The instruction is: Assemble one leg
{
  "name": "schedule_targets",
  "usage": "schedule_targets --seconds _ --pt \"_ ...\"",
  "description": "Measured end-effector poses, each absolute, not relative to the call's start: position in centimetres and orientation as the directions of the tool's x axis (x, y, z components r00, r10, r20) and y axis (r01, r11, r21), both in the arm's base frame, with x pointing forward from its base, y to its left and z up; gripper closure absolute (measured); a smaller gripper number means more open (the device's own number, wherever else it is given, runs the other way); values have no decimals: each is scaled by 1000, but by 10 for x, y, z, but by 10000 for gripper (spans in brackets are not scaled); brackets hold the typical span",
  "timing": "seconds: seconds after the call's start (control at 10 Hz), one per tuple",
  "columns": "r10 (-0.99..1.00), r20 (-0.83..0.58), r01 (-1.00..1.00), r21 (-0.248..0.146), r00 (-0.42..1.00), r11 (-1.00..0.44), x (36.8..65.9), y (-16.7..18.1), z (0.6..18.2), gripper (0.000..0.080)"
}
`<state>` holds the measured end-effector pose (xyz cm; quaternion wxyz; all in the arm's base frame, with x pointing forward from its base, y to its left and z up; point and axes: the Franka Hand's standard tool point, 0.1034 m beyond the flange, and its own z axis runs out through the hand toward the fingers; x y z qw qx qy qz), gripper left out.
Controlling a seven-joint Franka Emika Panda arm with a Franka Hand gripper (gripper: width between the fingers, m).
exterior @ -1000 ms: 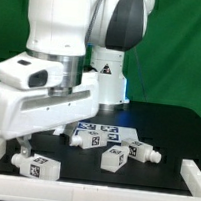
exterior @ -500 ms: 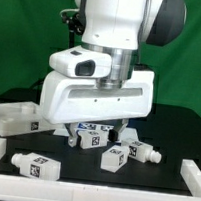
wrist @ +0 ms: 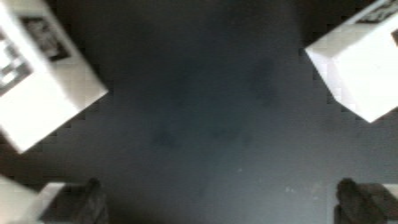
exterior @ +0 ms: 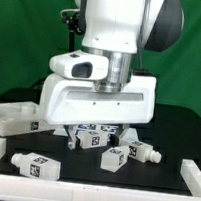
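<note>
Several stubby white tagged legs lie on the black table in the exterior view: one at the front left, one in the middle, one to its right, and one further back. My gripper hangs low in front of the back leg, and its fingers show below the wide white hand. In the wrist view the gripper is open, with dark fingertips wide apart and only bare black table between them. White tagged parts show at one side and the other.
The flat white tabletop with raised rims lies at the exterior view's left. A white frame rail borders the table's front and sides. The robot base stands behind the legs.
The arm has swung from the exterior view's left to the middle, uncovering the tabletop. In the last half second it has barely moved. The legs have not moved.
</note>
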<state>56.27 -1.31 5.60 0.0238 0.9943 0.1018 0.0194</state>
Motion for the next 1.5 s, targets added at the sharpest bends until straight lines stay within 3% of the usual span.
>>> schedule_targets --seconds 0.2,0.7,1.1,1.3,1.5 --pt "-74 14 -74 11 997 -997 554 18 49 151" --pt "-132 22 -132 -6 991 -991 547 15 41 151" --pt "-266 -32 -266 -10 963 -964 525 17 13 151" --pt "-260 -29 -260 -14 965 -965 526 17 15 151" --pt "-260 -29 -260 -14 965 -965 526 17 15 407"
